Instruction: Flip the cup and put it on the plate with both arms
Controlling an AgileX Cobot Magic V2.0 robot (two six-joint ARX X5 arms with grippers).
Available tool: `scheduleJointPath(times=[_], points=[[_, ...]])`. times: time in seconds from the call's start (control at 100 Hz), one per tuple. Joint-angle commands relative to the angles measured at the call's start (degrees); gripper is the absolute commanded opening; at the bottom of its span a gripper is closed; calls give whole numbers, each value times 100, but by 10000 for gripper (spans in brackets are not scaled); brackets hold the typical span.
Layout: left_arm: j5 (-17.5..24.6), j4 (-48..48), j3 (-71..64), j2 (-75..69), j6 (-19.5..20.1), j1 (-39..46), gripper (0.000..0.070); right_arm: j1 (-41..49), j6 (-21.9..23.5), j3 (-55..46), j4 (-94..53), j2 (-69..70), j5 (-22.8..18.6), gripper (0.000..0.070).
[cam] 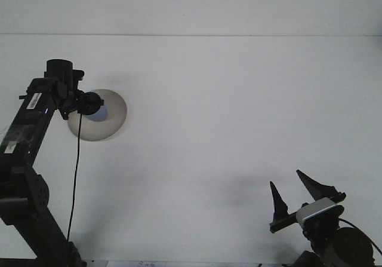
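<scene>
One dark blue cup (pixel 95 107) over pale round plate (pixel 110 120), part-hidden by left claw (pixel 83 104)

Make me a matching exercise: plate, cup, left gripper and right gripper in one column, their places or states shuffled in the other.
1. plate
2. cup
3. left gripper
4. right gripper

a. bottom right, fingers apart, nothing in it
b. dark blue, over the plate
c. pale, round, on the table at left
d. far left, at the cup

Pairs: 1-c, 2-b, 3-d, 4-a
</scene>
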Motion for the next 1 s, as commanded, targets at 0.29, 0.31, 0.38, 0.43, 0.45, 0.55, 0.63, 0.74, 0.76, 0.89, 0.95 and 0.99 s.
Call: scheduleJointPath(times=[0.29,0.31,0.38,0.43,0.45,0.55,0.63,0.74,0.76,0.89,0.95,0.99], points=[[11,57,129,129,-262,22,441,57,59,13,44,13,2,495],[11,48,146,129,-297,22,467,57,59,13,44,13,2,495],[11,48,186,116,-369,24,550,57,59,13,42,13,2,495],[11,52,201,85,-369,26,582,57,59,13,42,13,2,495],[11,52,212,81,-369,28,585,57,59,13,42,13,2,495],[11,28,275,52,-380,28,585,57,59,13,42,13,2,495],[11,-68,378,46,-409,35,585,57,59,13,37,13,2,495],[33,-186,540,33,-479,39,585,57,59,13,37,13,2,495],[37,-216,562,15,-483,39,585,57,59,13,35,13,2,495],[52,-291,643,-166,-483,52,585,57,59,13,24,13,2,495],[52,-295,643,-317,-492,68,585,57,59,13,24,13,2,495],[52,-302,643,-448,-505,77,585,57,59,13,24,13,2,495]])
